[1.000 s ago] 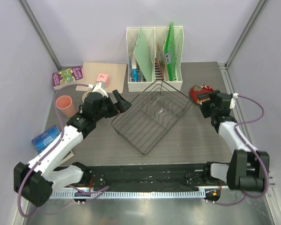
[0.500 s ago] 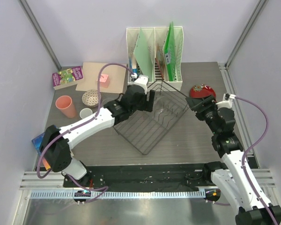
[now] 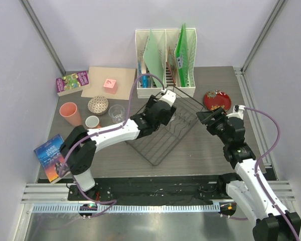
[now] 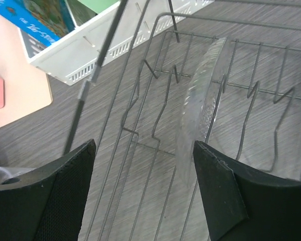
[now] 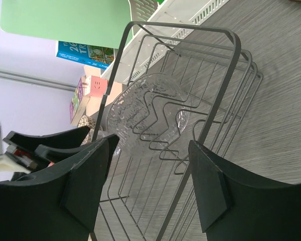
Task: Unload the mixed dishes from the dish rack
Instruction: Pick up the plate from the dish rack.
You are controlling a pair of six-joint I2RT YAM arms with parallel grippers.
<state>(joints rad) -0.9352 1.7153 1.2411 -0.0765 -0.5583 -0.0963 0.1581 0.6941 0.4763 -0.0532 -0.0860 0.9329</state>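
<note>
The black wire dish rack point(image 3: 155, 135) stands mid-table and also shows in the left wrist view point(image 4: 155, 145) and the right wrist view point(image 5: 226, 90). A clear patterned glass plate point(image 4: 200, 100) stands upright between its prongs, also seen in the right wrist view point(image 5: 140, 108). My left gripper point(image 3: 166, 106) is open and empty over the rack's far side, its jaws point(image 4: 143, 165) on either side of the plate's edge. My right gripper point(image 3: 201, 117) is open and empty at the rack's right corner point(image 5: 148, 165). The red plate point(image 3: 216, 99), large pink cup point(image 3: 69, 113), small white cup point(image 3: 93, 121) and clear glass point(image 3: 116, 113) stand on the table.
A white file holder point(image 3: 165, 60) stands behind the rack. A patterned bowl point(image 3: 98, 104) sits by the cups. A tan board point(image 3: 98, 80) with a pink block point(image 3: 110, 84) and a book point(image 3: 72, 80) lie back left. Another book point(image 3: 50, 150) lies front left.
My left arm has swung from the rack's left edge further over the rack, uncovering the bowl, small cup and glass. My right gripper has moved from beside the red plate towards the rack.
</note>
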